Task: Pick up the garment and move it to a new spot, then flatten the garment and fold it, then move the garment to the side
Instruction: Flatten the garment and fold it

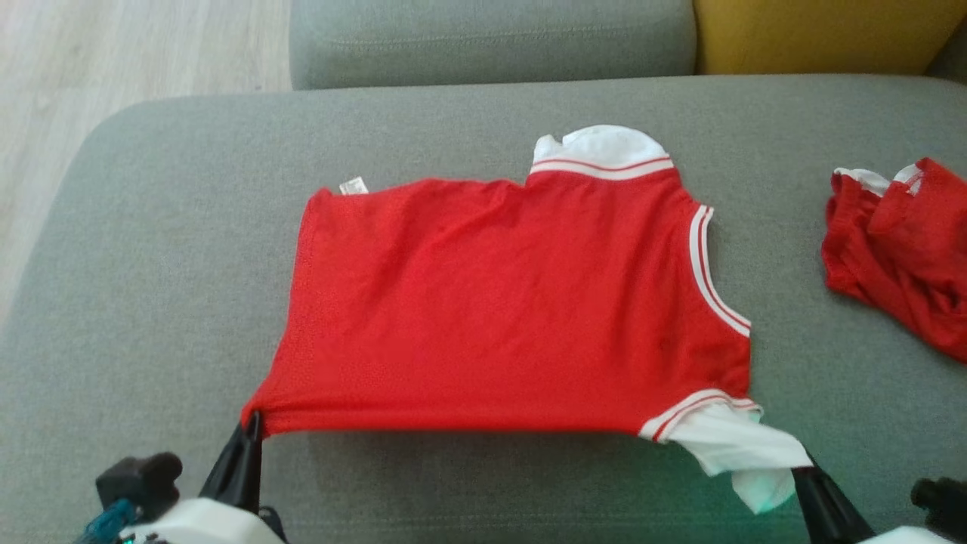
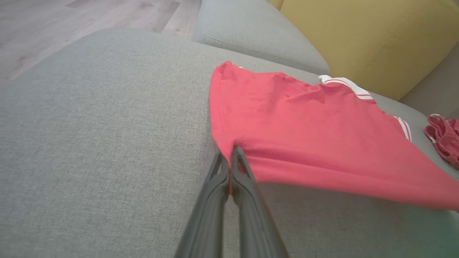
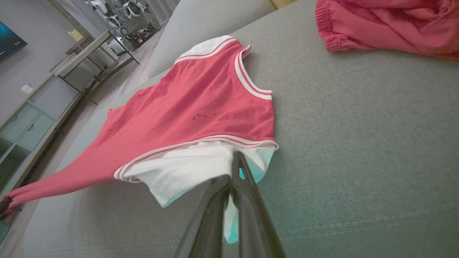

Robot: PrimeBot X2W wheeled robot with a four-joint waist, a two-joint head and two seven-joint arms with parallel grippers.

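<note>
The red jersey (image 1: 514, 302) with white sleeves and white striped trim lies on the grey fabric sofa seat (image 1: 151, 264). Its long axis runs left to right, hem to the left, collar and armholes to the right. The left claw (image 1: 253, 425) is closed on the near left hem corner. The right claw (image 1: 799, 467) is pinched shut on the white sleeve at the near right. The near edge stretches taut between them, raised off the seat. A crumpled red garment (image 1: 899, 242) lies well apart at the right.

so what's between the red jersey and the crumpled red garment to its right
Nothing but bare grey sofa cushion separates the jersey from the crumpled red garment, clearest in the head view and also in the right wrist view.
</note>
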